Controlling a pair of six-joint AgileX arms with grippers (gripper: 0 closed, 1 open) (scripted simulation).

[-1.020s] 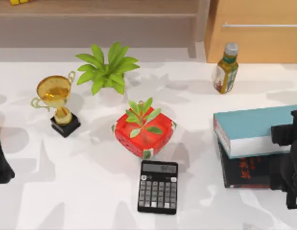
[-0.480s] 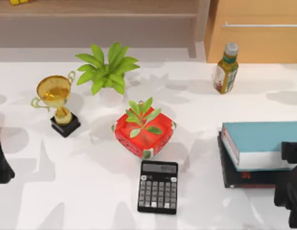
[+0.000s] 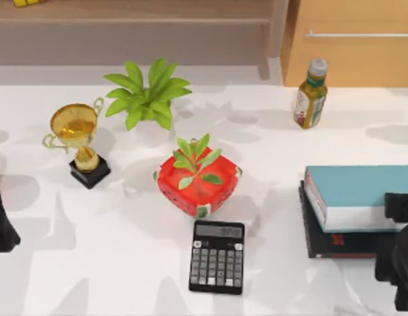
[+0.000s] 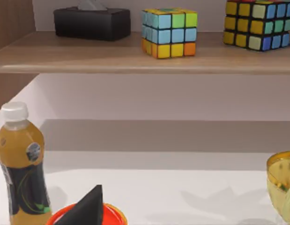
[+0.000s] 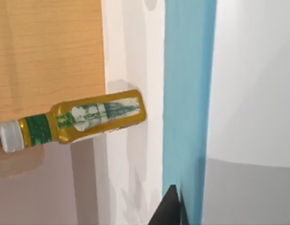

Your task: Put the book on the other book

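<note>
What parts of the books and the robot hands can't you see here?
- Black book, top view: its cover is mostly hidden under the teal book.
- Teal book: cut off by the picture's right edge.
- Right gripper, top view: fingers hidden by its own body.
- Left gripper: cut off at the left edge.

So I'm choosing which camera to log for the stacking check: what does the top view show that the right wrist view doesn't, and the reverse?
Top view alone: the black book lying under the teal book at the table's right side, the right gripper at the teal book's near right corner, the parked left arm at the left edge, the calculator, trophy and both plants. Right wrist view alone: a close look along the teal cover. Shared: the teal book and the bottle by the wooden cabinet.
</note>
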